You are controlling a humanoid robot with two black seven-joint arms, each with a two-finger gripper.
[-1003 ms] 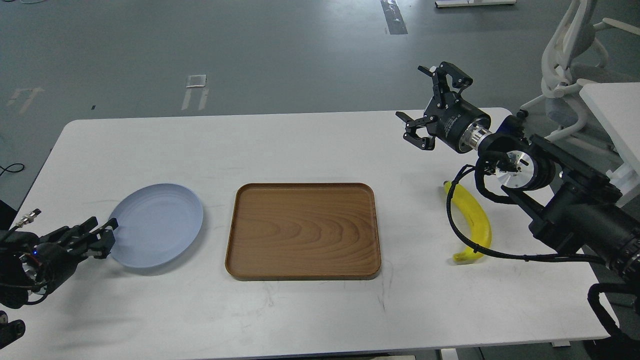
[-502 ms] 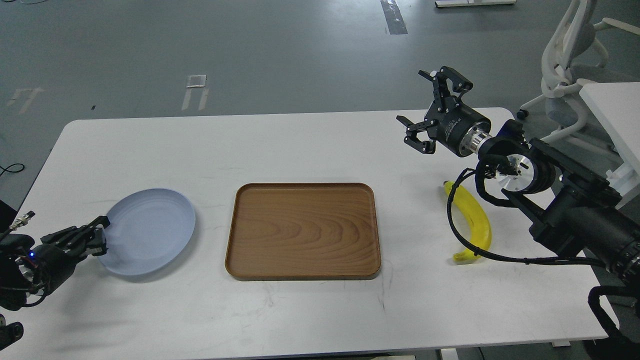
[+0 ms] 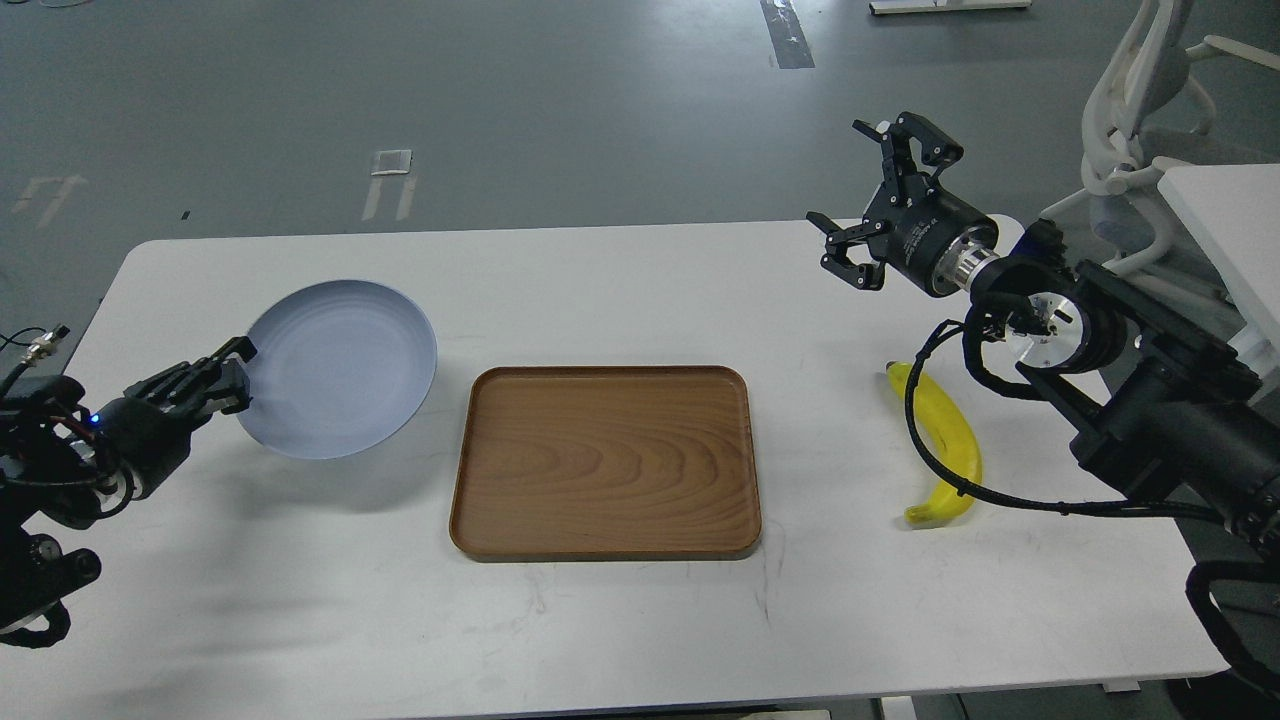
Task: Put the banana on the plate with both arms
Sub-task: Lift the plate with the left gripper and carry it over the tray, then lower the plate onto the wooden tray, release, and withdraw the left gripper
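The pale blue-grey plate (image 3: 340, 368) is lifted off the white table (image 3: 620, 290), tilted, left of the wooden tray. My left gripper (image 3: 232, 378) is shut on the plate's left rim and holds it up. The yellow banana (image 3: 950, 440) lies on the table at the right, partly crossed by a black cable. My right gripper (image 3: 870, 195) is open and empty, in the air above the table's far right part, behind and above the banana.
A rectangular brown wooden tray (image 3: 606, 460) lies in the middle of the table. A white office chair (image 3: 1140, 120) and a white desk edge (image 3: 1230, 230) stand at the far right. My right arm's cable (image 3: 930, 470) loops over the banana.
My left gripper has lifted the plate off the table and carried it up and to the right. My right gripper has drifted slightly up and to the right, still open.
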